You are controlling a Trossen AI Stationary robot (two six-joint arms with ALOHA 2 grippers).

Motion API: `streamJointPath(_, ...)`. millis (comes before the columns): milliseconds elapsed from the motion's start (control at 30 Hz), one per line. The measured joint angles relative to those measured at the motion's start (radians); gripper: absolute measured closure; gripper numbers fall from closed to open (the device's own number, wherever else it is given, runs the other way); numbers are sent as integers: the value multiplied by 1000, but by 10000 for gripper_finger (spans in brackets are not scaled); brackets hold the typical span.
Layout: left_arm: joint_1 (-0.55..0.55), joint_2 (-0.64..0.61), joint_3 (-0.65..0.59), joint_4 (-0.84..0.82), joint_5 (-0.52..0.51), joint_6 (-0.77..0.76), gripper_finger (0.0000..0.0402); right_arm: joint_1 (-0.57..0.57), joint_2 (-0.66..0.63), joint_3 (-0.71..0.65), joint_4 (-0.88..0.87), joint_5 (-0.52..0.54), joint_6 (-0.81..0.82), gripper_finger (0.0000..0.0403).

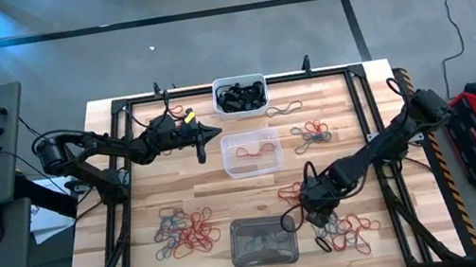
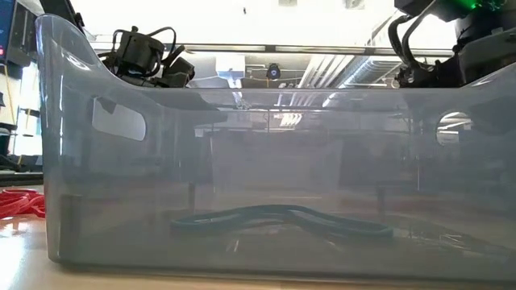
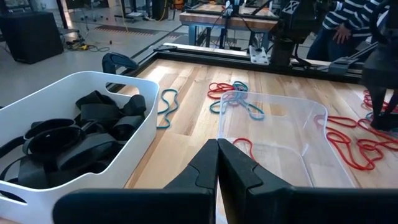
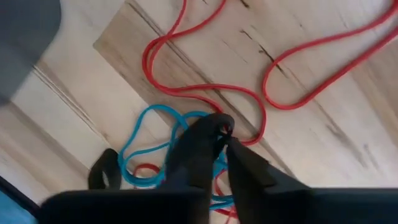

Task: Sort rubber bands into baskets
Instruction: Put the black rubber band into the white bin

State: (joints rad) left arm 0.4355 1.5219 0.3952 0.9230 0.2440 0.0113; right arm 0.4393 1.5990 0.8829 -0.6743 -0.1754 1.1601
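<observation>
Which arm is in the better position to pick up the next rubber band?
Right. The right gripper is low over the pile of rubber bands beside the grey basket; the left gripper hangs between the white basket and the clear basket.

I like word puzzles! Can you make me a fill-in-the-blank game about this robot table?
1. The white basket holds ____ rubber bands.
2. The clear basket holds ____ rubber bands.
3. The right gripper is down on a pile of blue and ____ rubber bands.
4. The left gripper hangs with its fingers ____.

Missing words: black; red; red; shut
</observation>
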Motion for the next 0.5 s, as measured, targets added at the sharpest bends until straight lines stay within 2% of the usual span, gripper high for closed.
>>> streamJointPath(67, 0, 0, 0, -1, 0, 0, 401, -2, 0, 0, -4, 8, -34, 396)
streamJointPath(333, 0, 0, 0, -2, 0, 0, 401, -7, -78, 0, -30, 26, -70, 400)
streamJointPath(500, 0, 0, 0, -2, 0, -1, 402, -32, -194, 0, -58, 119, -114, 402)
